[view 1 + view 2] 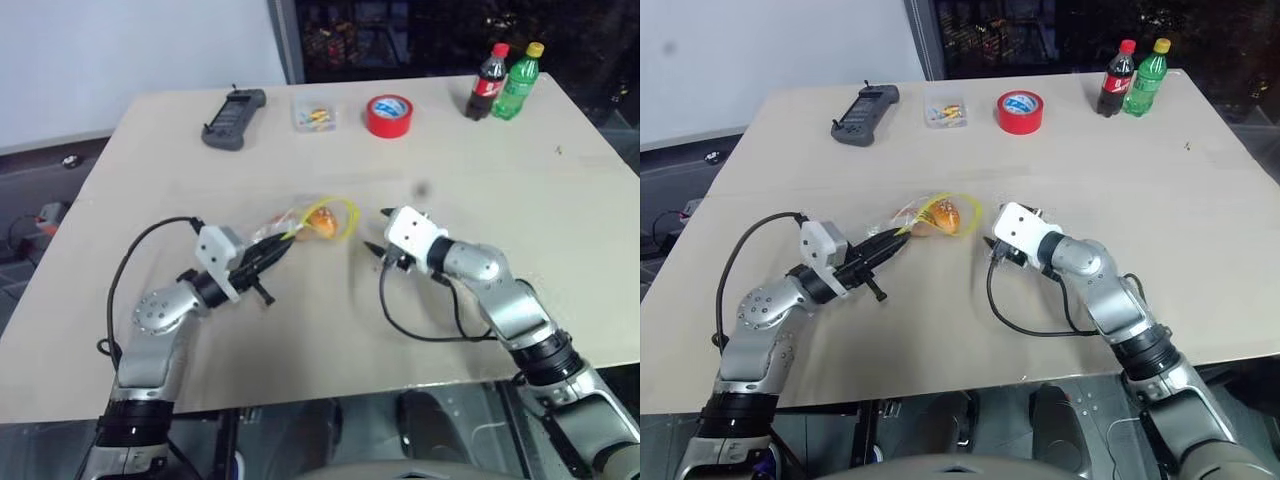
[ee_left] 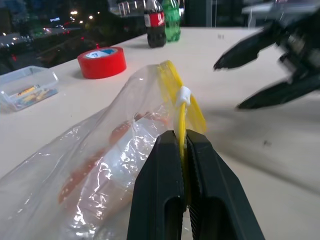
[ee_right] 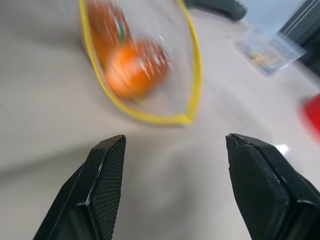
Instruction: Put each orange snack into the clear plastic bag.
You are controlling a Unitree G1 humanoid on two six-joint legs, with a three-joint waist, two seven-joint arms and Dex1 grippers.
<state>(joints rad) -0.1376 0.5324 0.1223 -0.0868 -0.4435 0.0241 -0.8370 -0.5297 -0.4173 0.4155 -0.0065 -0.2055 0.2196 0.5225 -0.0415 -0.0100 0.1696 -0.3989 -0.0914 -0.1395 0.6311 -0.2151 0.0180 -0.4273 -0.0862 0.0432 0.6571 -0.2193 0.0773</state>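
The left gripper (image 1: 272, 252) is clamped on the yellow seal strip of the clear plastic bag (image 1: 300, 222), which is held just above the counter (image 1: 560, 200). The orange snacks (image 1: 322, 221) are seen inside, behind its open mouth. Just right of that mouth, the right gripper (image 1: 378, 232) is held spread and empty.

left end effector (image 2: 182, 150) clamped, right end effector (image 3: 175, 165) agape
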